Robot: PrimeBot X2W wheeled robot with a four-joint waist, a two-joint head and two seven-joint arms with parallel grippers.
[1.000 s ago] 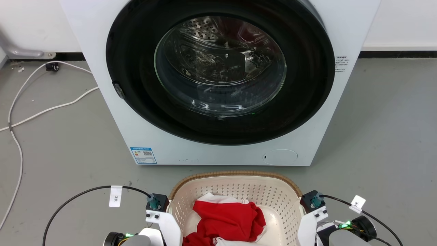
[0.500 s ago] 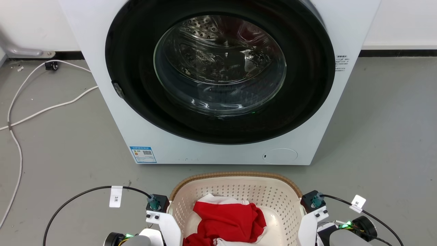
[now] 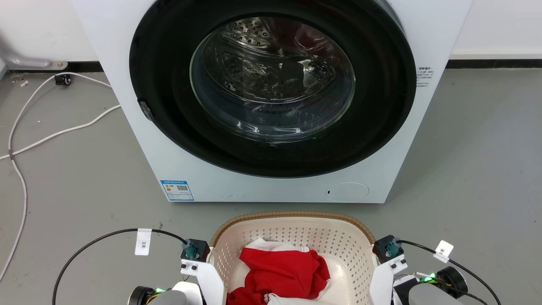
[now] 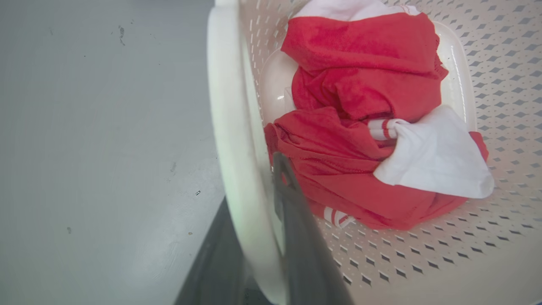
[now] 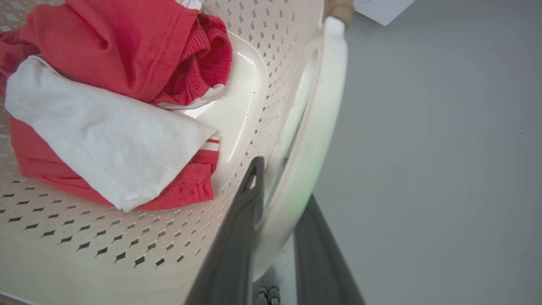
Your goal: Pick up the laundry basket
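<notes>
laundry basket (image 3: 296, 237), cut off below, looks clenched at its rim by left tool (image 4: 254, 186) and right tool (image 5: 283, 182).

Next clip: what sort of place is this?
Likely a laundry or utility room: a front-loading washing machine on a bare grey floor, with a laundry basket of red and white clothes before it.

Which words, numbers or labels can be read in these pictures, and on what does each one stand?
"3米": left tag on the left cable.
Right tag on the right cable: too blurred to read.
Blue sticker on the washing machine: too small.
Grey print on its right edge: too small.
</notes>
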